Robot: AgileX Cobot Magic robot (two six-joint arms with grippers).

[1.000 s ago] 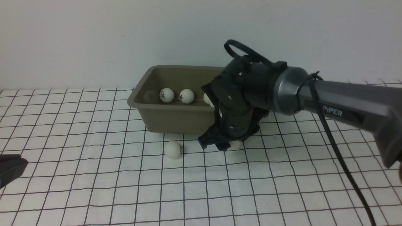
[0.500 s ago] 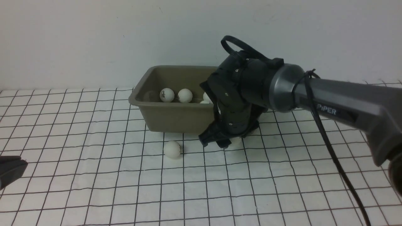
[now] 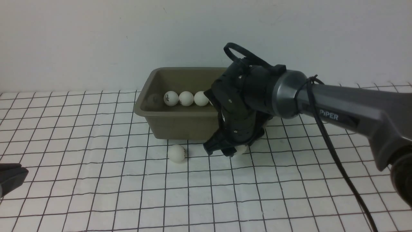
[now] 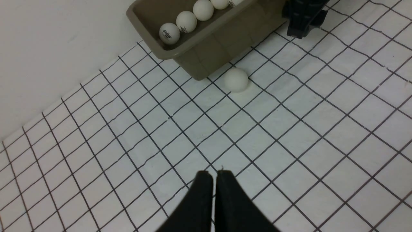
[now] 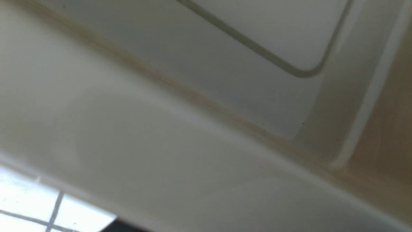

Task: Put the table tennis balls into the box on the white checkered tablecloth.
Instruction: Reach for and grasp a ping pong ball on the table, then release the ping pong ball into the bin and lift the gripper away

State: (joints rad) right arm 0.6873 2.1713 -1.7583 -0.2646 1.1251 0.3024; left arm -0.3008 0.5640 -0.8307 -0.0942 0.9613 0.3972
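Observation:
The olive-grey box [image 3: 180, 122] stands at the back of the white checkered tablecloth [image 3: 128, 193]. Several table tennis balls [image 3: 186, 98] line up inside it, also seen in the left wrist view [image 4: 186, 21]. One loose ball [image 3: 177, 153] [image 4: 236, 79] lies on the cloth just in front of the box. My right gripper [image 3: 230, 149] hangs low at the box's front right corner, shut on another ball [image 3: 241, 149]. The box's wall fills the right wrist view, blurred. My left gripper [image 4: 214, 174] [image 3: 9, 177] is shut and empty at the near left.
A plain white wall rises right behind the box. The right arm's grey forearm [image 3: 347, 109] and its black cable [image 3: 338, 161] stretch across the right side of the cloth.
The right gripper rose a little with its ball, then came back down, drifting left. The box shifted slightly to the right, and the balls inside rolled together into a row.

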